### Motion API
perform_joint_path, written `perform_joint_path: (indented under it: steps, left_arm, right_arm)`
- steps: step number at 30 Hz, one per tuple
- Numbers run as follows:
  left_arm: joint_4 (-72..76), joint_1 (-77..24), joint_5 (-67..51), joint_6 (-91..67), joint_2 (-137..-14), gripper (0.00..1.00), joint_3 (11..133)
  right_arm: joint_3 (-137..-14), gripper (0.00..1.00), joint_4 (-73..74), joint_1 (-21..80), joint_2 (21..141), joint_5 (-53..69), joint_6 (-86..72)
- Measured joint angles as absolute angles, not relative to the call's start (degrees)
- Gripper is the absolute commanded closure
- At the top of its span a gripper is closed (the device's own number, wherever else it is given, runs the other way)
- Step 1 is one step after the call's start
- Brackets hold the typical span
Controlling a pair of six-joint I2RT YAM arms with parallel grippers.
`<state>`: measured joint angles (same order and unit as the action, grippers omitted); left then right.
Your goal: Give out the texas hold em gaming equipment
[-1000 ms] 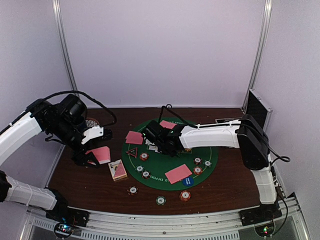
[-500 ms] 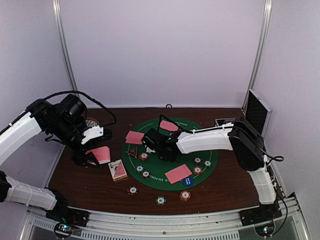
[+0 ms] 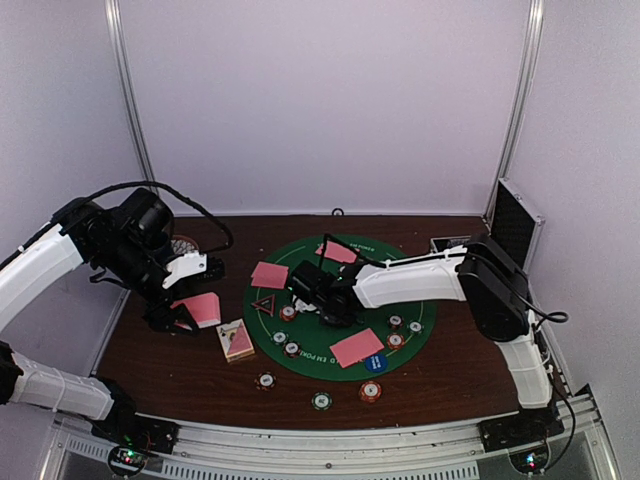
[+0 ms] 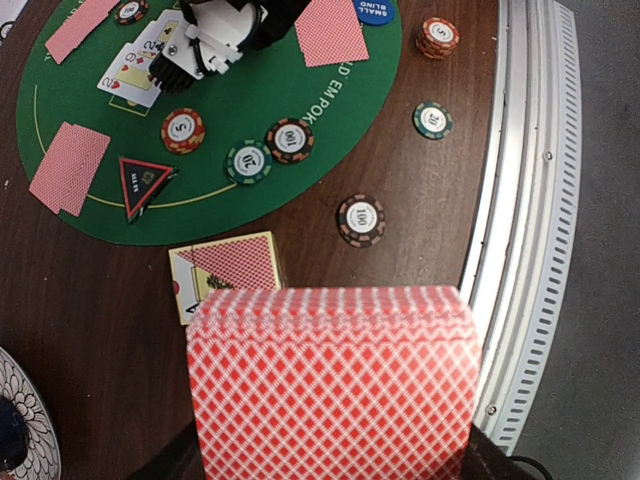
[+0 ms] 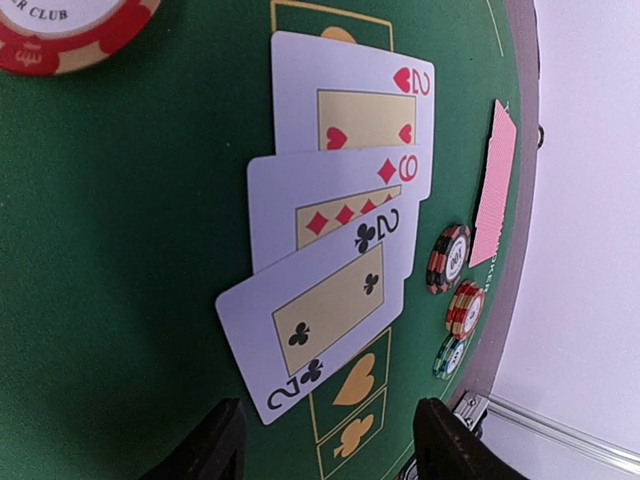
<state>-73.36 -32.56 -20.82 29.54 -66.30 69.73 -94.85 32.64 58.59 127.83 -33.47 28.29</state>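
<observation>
**A:** What did we log for the L arm?

**B:** The left gripper [image 3: 172, 318] was clenched on the deck [image 4: 330, 390], pink backs up, over the counter [image 3: 165, 378] nr its left edge.

**A:** And the R?

**B:** The right gripper [image 5: 328, 410] hung low over the green mat [image 3: 320, 366], mid-counter. Its fingers [image 5: 215, 445] stood apart w/ nothing betw them. Under it we saw the face-up cards [image 5: 330, 210] fanned on the felt: 2 of hearts, a diamond card we couldn't read for sure, and 2 of clubs on top.

**A:** Other cards?

**B:** Pink-backed cards [image 3: 357, 347] lay face down on the mat, one toward the counter's near edge, others on the left and far sides. A card box [image 4: 225, 272] sat on bare counter just beside the mat's rim, near the deck.

**A:** Chips?

**B:** We noted a red chip [image 4: 183, 130], a green chip [image 4: 247, 162] and a dark chip [image 4: 290, 140] on the felt by the triangle marker [image 4: 143, 182]. Three loose chips [image 3: 321, 401] lay off the mat twd the near edge, and chip stacks [image 5: 450, 258] stood on the felt at the mat's rim.

**A:** Anything else?

**B:** The case [image 3: 515, 222] stood at the far right corner.
</observation>
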Motion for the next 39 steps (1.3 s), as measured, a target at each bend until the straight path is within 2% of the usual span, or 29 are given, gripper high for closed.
perform_joint_path:
  steps: [7, 12, 13, 14, 15, 21, 27, 31, 39]
  left_arm:
    - [-73.36, -32.56, -20.84, 29.45, -66.30, 1.00, 69.73]
    - [-73.36, -32.56, -20.84, 29.45, -66.30, 1.00, 69.76]
    - [-73.36, -32.56, -20.84, 29.45, -66.30, 1.00, 69.76]
    - [-73.36, -32.56, -20.84, 29.45, -66.30, 1.00, 69.76]
    - [-73.36, -32.56, -20.84, 29.45, -66.30, 1.00, 69.76]
    - [-73.36, -32.56, -20.84, 29.45, -66.30, 1.00, 69.76]
    - [-73.38, -32.56, -20.82, 29.45, -66.30, 1.00, 69.76]
    - [-73.41, -32.56, -20.82, 29.45, -66.30, 1.00, 69.76]
    - [-73.43, -32.56, -20.82, 29.45, -66.30, 1.00, 69.76]
  right_arm:
    - [-94.87, 0.31, 34.02, 58.43, 127.37, -32.91, 26.46]
    - [-95.44, 0.16, 35.38, 57.34, 125.05, -31.22, 21.04]
    - [-95.70, 0.12, 35.70, 56.86, 124.22, -30.57, 19.62]
    - [-96.16, 0.03, 36.18, 56.23, 123.15, -29.74, 18.02]
    - [-96.66, 0.01, 36.42, 55.48, 121.97, -28.99, 16.27]
    - [-101.84, 0.00, 38.26, 50.11, 114.87, -25.21, 4.78]
    - [-103.90, 0.00, 40.53, 46.59, 112.90, -20.08, -2.42]
    - [-101.62, 0.12, 41.80, 47.35, 112.90, -16.32, -6.35]
    - [-95.39, 0.48, 42.52, 51.35, 114.26, -8.88, -15.46]
